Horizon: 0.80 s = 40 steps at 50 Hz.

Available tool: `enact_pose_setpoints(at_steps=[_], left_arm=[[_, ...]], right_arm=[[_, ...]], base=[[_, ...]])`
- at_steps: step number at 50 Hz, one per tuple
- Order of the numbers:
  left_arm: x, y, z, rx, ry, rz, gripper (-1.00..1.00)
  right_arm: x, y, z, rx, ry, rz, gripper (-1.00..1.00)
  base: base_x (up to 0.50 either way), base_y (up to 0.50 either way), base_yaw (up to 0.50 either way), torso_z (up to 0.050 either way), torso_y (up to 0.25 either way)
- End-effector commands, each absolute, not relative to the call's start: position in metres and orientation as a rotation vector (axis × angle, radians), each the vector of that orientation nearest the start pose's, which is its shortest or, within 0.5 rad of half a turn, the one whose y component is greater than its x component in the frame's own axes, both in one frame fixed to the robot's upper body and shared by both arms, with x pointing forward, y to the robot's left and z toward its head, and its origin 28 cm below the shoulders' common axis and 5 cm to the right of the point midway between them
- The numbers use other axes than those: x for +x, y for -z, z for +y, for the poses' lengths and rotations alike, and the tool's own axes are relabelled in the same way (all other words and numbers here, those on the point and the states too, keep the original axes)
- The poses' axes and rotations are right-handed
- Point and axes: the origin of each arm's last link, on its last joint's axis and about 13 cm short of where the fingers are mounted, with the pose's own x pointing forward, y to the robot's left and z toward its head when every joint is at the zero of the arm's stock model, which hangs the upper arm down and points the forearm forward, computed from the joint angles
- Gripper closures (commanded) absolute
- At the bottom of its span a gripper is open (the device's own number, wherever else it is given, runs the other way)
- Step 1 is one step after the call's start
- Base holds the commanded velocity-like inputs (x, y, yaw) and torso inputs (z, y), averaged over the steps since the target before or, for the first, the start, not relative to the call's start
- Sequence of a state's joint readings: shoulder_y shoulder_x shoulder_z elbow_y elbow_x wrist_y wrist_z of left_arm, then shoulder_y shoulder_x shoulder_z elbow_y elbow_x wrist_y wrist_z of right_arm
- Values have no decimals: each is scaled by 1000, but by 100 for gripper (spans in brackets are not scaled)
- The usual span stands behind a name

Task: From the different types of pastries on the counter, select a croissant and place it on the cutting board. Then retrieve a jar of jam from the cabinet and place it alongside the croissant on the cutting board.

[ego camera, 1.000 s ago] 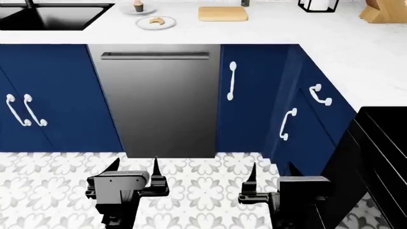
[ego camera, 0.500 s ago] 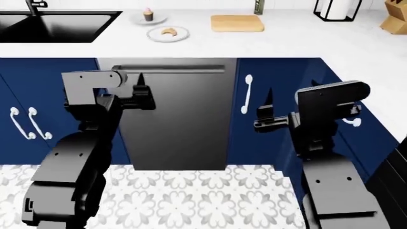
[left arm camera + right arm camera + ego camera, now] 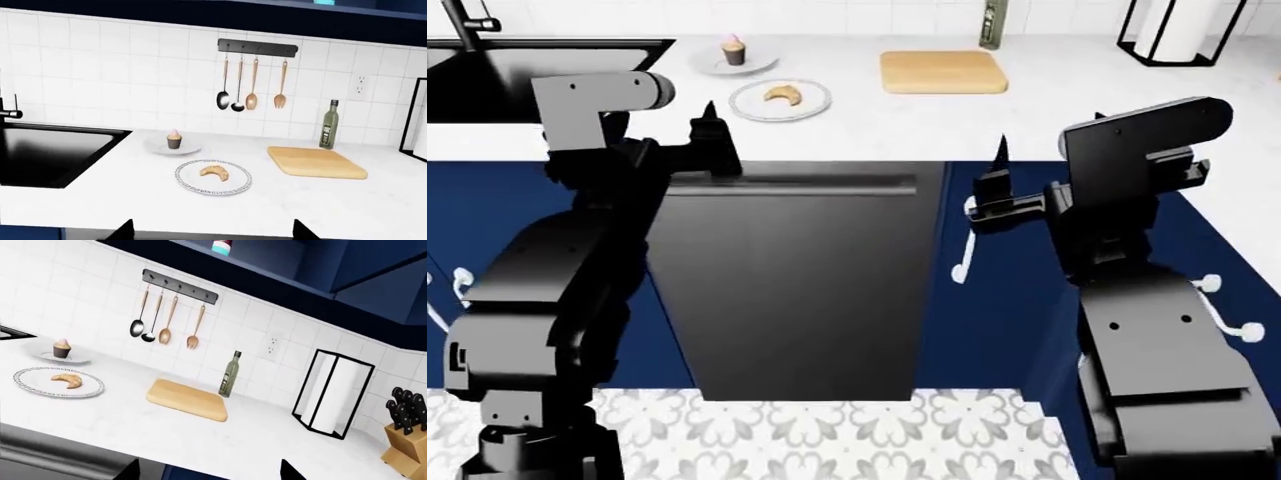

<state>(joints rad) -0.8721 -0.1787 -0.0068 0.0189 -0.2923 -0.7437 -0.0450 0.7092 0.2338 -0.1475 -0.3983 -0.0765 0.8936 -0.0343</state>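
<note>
Croissant [image 3: 782, 94] lies on a key-rimmed plate [image 3: 810, 107] on the table [image 3: 868, 118], untouched; not yet picked. Board [image 3: 944, 71] sits bare at roughly 2 o'clock of that plate, apart from it, with a green bottle [image 3: 993, 24] just behind its far edge. Cupcake [image 3: 734, 49] on a plain plate [image 3: 713, 64] at about 11 o'clock of the croissant. Left claw [image 3: 711, 140] hangs in front of the table edge, short of the plates, prongs apart, holding nothing. Right claw [image 3: 998, 182] likewise out front over the blue cabinet doors, prongs apart, nothing in it. Jam: a small jar [image 3: 222, 246] with a pale band shows on the open shelf above the tiled wall in the right wrist view; too partial to confirm, and not retrieved. Judgement: no subtask complete. Left: reach and grasp croissant, move to board, fetch jar, set beside it.
</note>
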Motion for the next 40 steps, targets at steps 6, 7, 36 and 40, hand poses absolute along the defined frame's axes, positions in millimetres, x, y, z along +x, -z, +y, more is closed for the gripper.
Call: enact_pose_setpoints(at_steps=[6,7,36,40], left_arm=[[346,-238,244,-103,44,-131,-100],[346,-238,244,-104,44,-130,-100],[347,-241,245,-101,53,-125,-100],[347,-242,244,-97,56,-126,-100]], right_arm=[[297,-230,-130,-325,36,-211,-100],[297,-230,-130,-328,33,-214,-100],[296,-234,-128,-363,7,-231,-100],[296,-235,-128,-362,4,-229,-100]], base=[[500,0,0,0,3],[500,0,0,0,0],[500,234,0,0,1],[500,0,0,0,3]])
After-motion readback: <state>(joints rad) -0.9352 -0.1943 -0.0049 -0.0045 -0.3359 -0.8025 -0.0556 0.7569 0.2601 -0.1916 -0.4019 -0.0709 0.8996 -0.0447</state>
